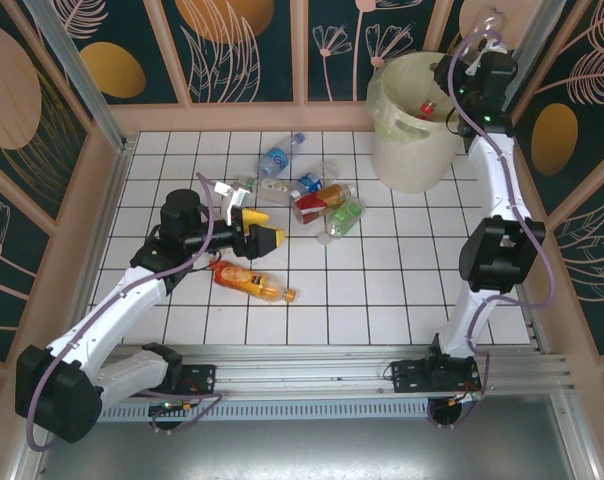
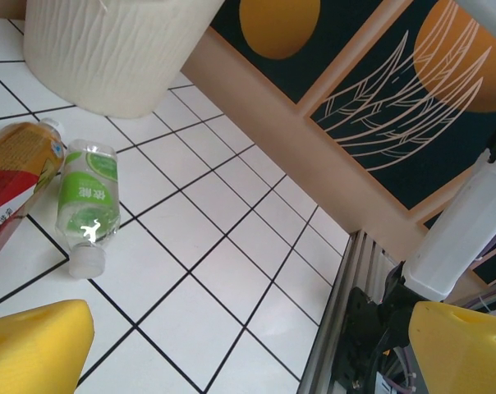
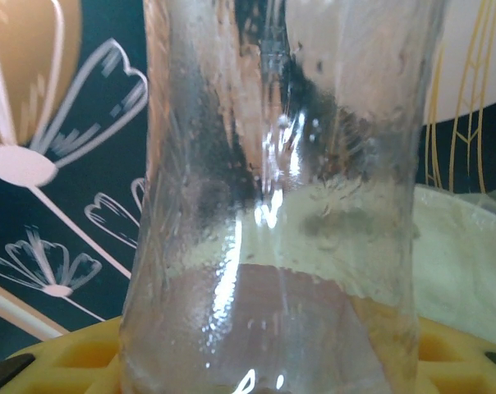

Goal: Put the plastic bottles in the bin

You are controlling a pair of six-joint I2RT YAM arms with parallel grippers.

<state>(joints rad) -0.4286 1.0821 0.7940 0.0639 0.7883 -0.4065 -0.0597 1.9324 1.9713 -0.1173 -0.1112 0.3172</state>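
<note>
Several plastic bottles (image 1: 307, 195) lie on their sides in a loose cluster at the middle of the desk (image 1: 382, 290). An orange bottle (image 1: 250, 282) lies apart from them, nearer to me and close under the left arm. The bin (image 1: 407, 150) stands at the far right.

My right tool (image 1: 469, 62) is up over the bin's far rim, clamped narrow on a clear bottle (image 3: 264, 205). The wrist camera shows its thin, wrinkled wall between the yellow pads. My left tool (image 1: 267, 238) hangs above the near edge of the cluster with its fingers spread wide and nothing in them.

I judge these bottles to be light, thin-walled and slick. They would dent under a hard squeeze and roll off if nudged from the side. The orange one may hold liquid, which would make it heavier, though I cannot confirm that.

For the green-label bottle (image 2: 88, 201), lying just right of a red-labelled one, I would close across the labelled mid-body, square to its long axis. The label should give more friction than bare plastic, and the cap end is too narrow to hold steady.
</note>
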